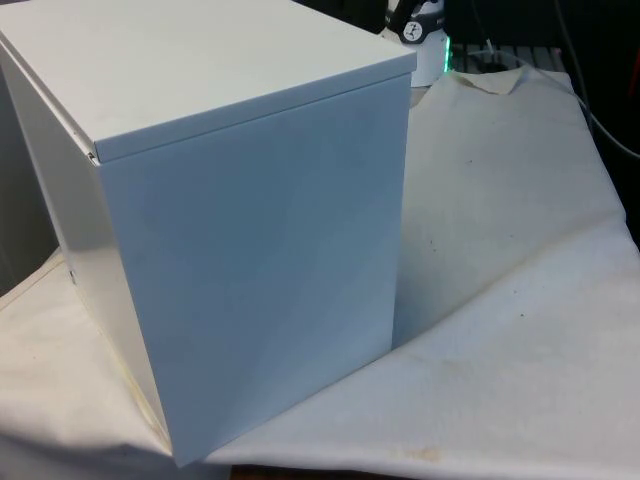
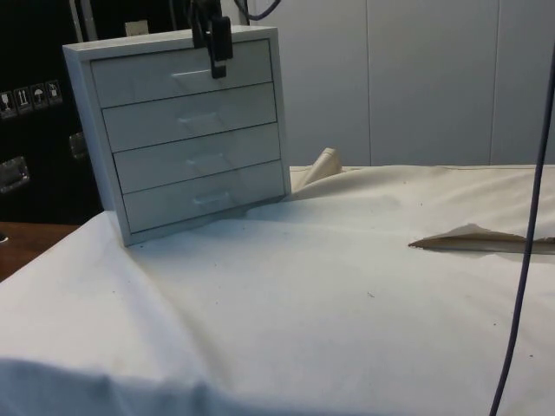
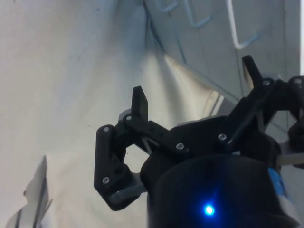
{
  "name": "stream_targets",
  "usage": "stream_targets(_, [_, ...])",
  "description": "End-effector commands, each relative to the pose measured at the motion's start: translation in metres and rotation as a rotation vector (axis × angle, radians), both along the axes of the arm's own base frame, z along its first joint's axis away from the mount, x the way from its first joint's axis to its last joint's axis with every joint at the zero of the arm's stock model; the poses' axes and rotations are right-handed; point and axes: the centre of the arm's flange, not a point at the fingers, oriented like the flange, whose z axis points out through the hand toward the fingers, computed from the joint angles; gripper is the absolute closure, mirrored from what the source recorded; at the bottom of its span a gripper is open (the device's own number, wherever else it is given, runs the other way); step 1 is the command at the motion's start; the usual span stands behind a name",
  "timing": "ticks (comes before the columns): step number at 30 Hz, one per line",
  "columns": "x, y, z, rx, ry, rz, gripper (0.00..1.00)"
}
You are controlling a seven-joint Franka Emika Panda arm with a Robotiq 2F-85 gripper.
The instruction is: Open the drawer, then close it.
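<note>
White cloth [image 2: 329,295] covering the table, creased. White four-drawer chest [image 2: 186,130] (plain back and side panels turned to the front view [image 1: 250,250]) stands on the cloth, all drawers closed. Black two-finger gripper [image 2: 215,54] hangs at the top drawer [image 2: 182,74], beside its handle [image 2: 192,75]; fingers [image 3: 140,102] spread apart, gripping nothing.

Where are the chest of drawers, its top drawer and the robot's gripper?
chest of drawers [image 2: 186,139]: side view, on its front face.
top drawer [image 2: 143,78]: side view, on the drawer's front panel.
gripper [image 3: 192,97]: wrist view, midway between its two black fingertips.
</note>
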Motion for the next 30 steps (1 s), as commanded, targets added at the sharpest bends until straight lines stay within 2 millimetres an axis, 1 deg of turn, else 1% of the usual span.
stream_targets(1, [0.001, 0.002, 0.001, -0.018, -0.024, 0.002, 0.00])
stream_targets(6, [-0.003, 0.013, -0.006, -0.049, -0.035, 0.009, 0.00])
stream_targets(7, [-0.003, 0.013, -0.006, -0.040, -0.017, 0.002, 0.00])
stream_targets(12, [-0.005, 0.020, -0.010, -0.084, -0.044, 0.023, 0.00])
stream_targets(15, [-0.006, 0.020, -0.012, -0.087, -0.036, 0.020, 0.00])
stream_targets(19, [-0.005, 0.020, -0.009, -0.116, -0.068, 0.030, 0.00])
stream_targets(23, [-0.005, 0.022, -0.012, -0.128, -0.065, 0.033, 0.00])
stream_targets(30, [-0.003, 0.024, -0.015, -0.126, -0.128, 0.064, 0.00])
